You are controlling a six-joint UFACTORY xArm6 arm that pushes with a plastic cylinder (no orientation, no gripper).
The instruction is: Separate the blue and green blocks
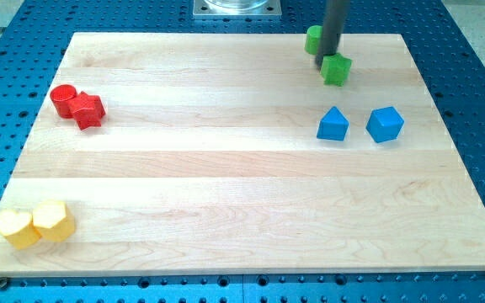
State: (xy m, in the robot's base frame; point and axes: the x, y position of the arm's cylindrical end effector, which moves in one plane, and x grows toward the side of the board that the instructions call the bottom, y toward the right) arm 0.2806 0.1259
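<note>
My tip [322,66] is at the view's top right, between two green blocks. A green block [313,39] stands just above and left of it, partly hidden by the rod. A green star-shaped block lies right against the tip on its right side. Lower down sit a blue triangular block [333,124] and a blue cube, side by side with a small gap. The blue blocks are well below the green ones.
A red cylinder [63,99] and a red star-shaped block [87,110] touch at the view's left. A yellow heart [16,227] and a yellow hexagonal block [53,220] touch at the bottom left. The wooden board [226,185] lies on a blue perforated table.
</note>
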